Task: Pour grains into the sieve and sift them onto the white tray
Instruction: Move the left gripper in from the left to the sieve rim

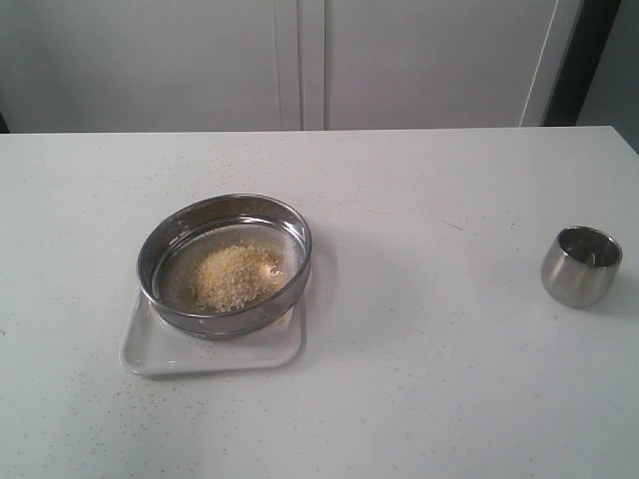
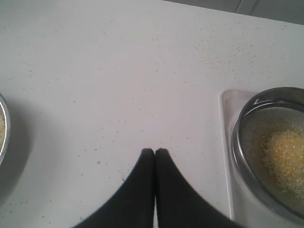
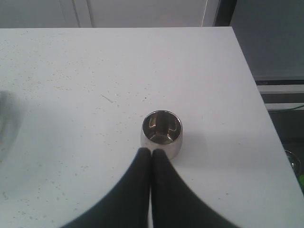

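- On the left half of the white speckled surface (image 1: 429, 379), the wide round stainless-steel sieve with a fine mesh bottom (image 1: 226, 323) rests on the flat white rectangular tray (image 1: 200, 355). A heap of golden-yellow and paler grains (image 1: 236, 276) lies on the mesh.
- The sieve looks stiff and fairly light, and its polished wall is probably slippery. The best hold is likely a pinch across the rim wall, on the side away from the heap. It should be kept level, because the loose grains will shift.
- The tray looks light and may slide when the sieve is shaken.
- The left hand (image 2: 155, 151) has its fingers pressed together and holds nothing, over bare surface beside the tray.
- The right hand (image 3: 151, 150) is likewise closed and empty, near the small rounded steel cup (image 1: 581, 265). The cup stands upright, well apart from the sieve.
- There is plenty of open surface around, flecked with stray grains. White cabinet panels stand behind it.
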You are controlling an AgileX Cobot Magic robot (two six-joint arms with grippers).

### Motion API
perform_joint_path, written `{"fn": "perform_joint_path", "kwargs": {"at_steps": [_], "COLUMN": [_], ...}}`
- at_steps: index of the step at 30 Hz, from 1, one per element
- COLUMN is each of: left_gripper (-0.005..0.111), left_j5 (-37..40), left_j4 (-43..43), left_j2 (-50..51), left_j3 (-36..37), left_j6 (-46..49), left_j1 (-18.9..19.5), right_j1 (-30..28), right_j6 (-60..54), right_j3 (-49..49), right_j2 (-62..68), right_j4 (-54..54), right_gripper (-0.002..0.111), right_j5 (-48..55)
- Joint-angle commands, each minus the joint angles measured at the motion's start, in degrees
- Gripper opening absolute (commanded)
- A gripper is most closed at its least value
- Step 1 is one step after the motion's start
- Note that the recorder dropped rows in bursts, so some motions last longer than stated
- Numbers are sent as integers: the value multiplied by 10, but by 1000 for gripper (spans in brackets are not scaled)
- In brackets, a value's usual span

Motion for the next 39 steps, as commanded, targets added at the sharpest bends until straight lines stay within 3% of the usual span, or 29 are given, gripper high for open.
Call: {"fn": "perform_joint_path", "kwargs": {"at_steps": [1, 8, 14, 24, 31, 34, 39], "left_gripper": [0, 0, 0, 0, 0, 10, 46], "left_j5": [26, 108, 120, 207, 230, 219, 204], "left_j4": [-7, -5, -5, -11, -49, -55, -56], "left_j2": [76, 241, 304, 415, 480, 499, 526], "left_j3": [-48, -164, -220, -337, -398, -400, -400], "left_j6": [28, 31, 47, 45, 45, 45, 45], "left_j1": [0, -17, -69, -135, -154, -154, -154], "right_j1": [-3, -3, -3, -3, -3, -3, -3], "right_j6": [-1, -1, -1, -1, -1, -1, -1], "right_j3": [-1, -1, -1, -1, -1, -1, -1], "right_j2": [-3, -3, -3, -3, -3, -3, -3], "right_j4": [-1, -1, -1, -1, -1, -1, -1], "right_gripper": [0, 0, 0, 0, 0, 0, 0], "right_j5": [-2, -2, -2, -2, -2, -2, -2]}}
